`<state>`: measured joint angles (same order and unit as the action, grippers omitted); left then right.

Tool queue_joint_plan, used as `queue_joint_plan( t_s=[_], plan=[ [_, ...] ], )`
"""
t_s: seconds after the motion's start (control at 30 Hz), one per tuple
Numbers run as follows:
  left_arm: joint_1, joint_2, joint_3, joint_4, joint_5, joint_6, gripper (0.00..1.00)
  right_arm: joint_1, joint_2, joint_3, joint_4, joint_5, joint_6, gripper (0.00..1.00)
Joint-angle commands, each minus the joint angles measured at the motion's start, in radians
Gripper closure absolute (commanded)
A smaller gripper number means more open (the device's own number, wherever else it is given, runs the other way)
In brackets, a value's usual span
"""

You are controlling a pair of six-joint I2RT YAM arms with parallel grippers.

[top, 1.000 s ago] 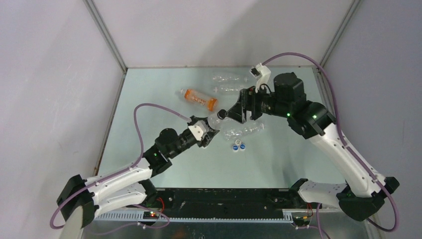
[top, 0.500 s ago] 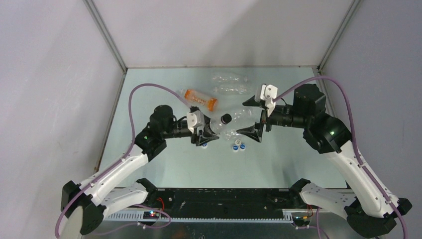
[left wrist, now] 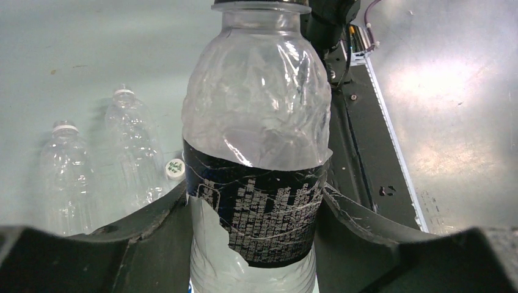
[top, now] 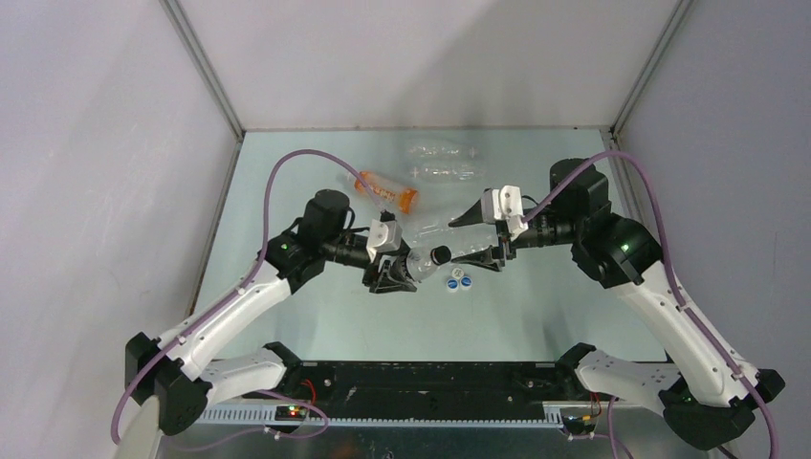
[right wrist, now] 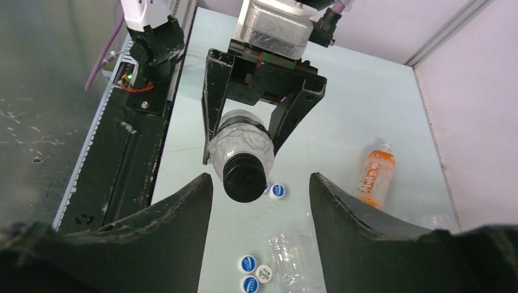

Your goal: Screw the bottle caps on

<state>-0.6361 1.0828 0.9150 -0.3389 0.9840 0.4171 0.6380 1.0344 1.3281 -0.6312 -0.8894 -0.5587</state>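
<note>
My left gripper [top: 400,269] is shut on a clear bottle [top: 421,262] with a torn black label [left wrist: 269,207] and holds it above the table, neck toward the right arm. A black cap [top: 441,254] sits on its neck and also shows in the right wrist view [right wrist: 244,178]. My right gripper [top: 471,241] is open and empty. Its fingers [right wrist: 183,213] stand wide on either side, a little short of the cap. Loose blue-topped caps [top: 458,281] lie on the table below; the right wrist view shows them [right wrist: 247,264] beside a white cap [right wrist: 264,273].
Two clear uncapped bottles [top: 443,161] lie at the back of the table. An orange bottle [top: 385,191] lies to their left. Another clear bottle [top: 475,246] lies under my right gripper. The black rail [top: 421,378] runs along the near edge.
My right gripper, at the cap one second ago, has turned and is closing. My left arm has swung round and moved the bottle toward the near edge.
</note>
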Motion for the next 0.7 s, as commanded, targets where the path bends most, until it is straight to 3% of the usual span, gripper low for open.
queue_joint_plan(
  t_s=[0.0, 0.37, 0.67],
  plan=[
    [0.003, -0.011, 0.042, -0.023, 0.057, 0.027, 1.0, 0.022, 0.009, 0.005, -0.017, -0.025, -0.039, 0.39],
    [0.003, -0.015, 0.061, -0.046, 0.065, 0.042, 1.0, 0.074, 0.052, 0.009, -0.061, 0.024, -0.076, 0.4],
    [0.002, -0.013, 0.068, -0.04, 0.073, 0.039, 1.0, 0.079, 0.073, 0.013, -0.06, 0.029, -0.073, 0.5]
  ],
)
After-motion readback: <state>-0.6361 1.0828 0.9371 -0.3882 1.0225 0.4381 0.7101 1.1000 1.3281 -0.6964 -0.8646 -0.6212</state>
